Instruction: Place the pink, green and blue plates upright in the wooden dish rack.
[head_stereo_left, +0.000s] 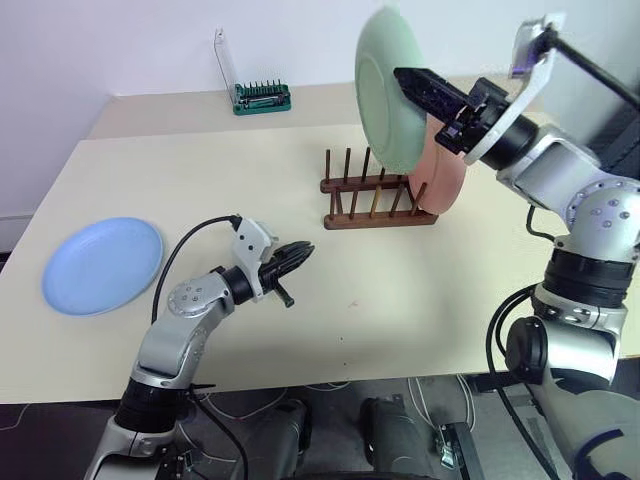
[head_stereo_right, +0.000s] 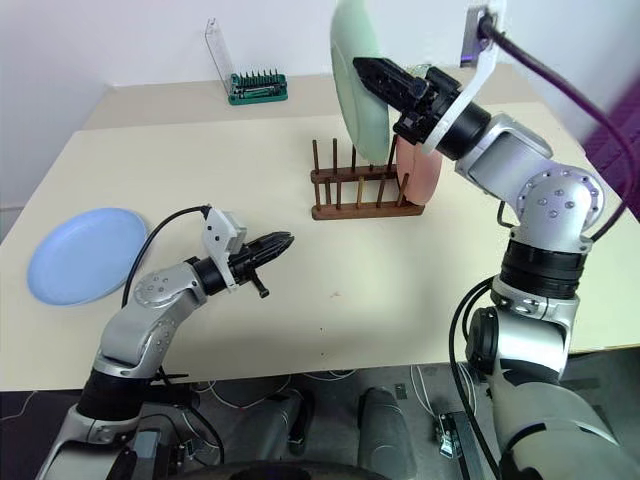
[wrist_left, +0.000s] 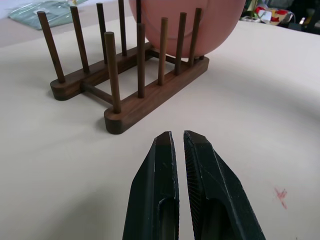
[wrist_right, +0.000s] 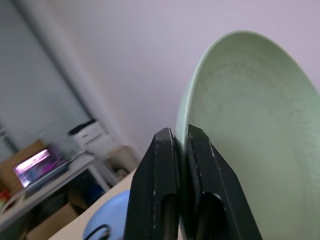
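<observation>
My right claw (head_stereo_left: 405, 77) grips the green plate (head_stereo_left: 385, 90) by its rim, upright in the air above the rack (head_stereo_left: 375, 195). The pink plate (head_stereo_left: 445, 180) fills the rack's right end; the peg slots to its left stand empty and open from above. My left claw (head_stereo_left: 300, 252), pinched together, hangs over bare counter (head_stereo_left: 400, 290) in front of the rack. The blue plate (head_stereo_left: 102, 264) lies flat at the far left, well apart, with clear counter between. A green tray (head_stereo_left: 262, 97) stands at the back edge.
</observation>
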